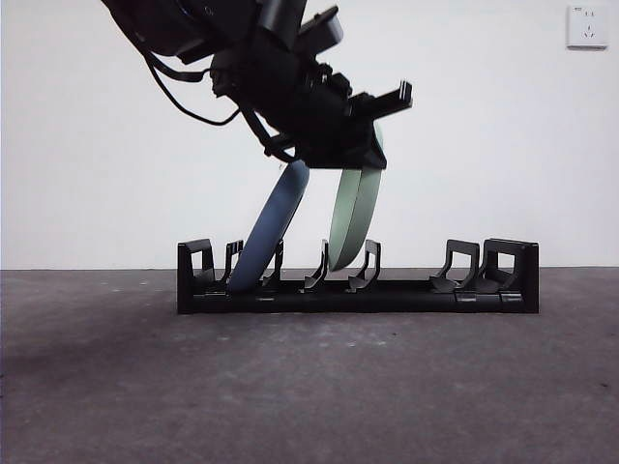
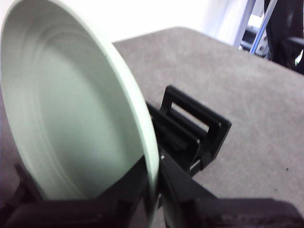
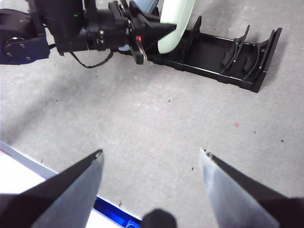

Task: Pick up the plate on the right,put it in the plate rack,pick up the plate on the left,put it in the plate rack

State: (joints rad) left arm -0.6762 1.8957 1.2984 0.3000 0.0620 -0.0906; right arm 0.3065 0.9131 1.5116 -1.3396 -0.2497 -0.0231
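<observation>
Left gripper [image 1: 363, 155] clamped on the green plate's [image 1: 354, 217] rim, plate being lowered into the rack [image 1: 358, 295], blue plate [image 1: 271, 232] leaning alongside, right gripper [image 3: 151, 159] open, well clear.

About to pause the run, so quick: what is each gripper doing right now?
Left gripper: shut on the green plate, which it is lowering into the plate rack.
Right gripper: open, holding nothing, above the table.

- Front view sits low, level across the bench [image 1: 309, 387], facing the plate rack [image 1: 358, 295] broadside.
- Left wrist view looks close along the green plate [image 2: 71, 109].
- Right wrist view looks down from afar, sharing rack and plate.
</observation>
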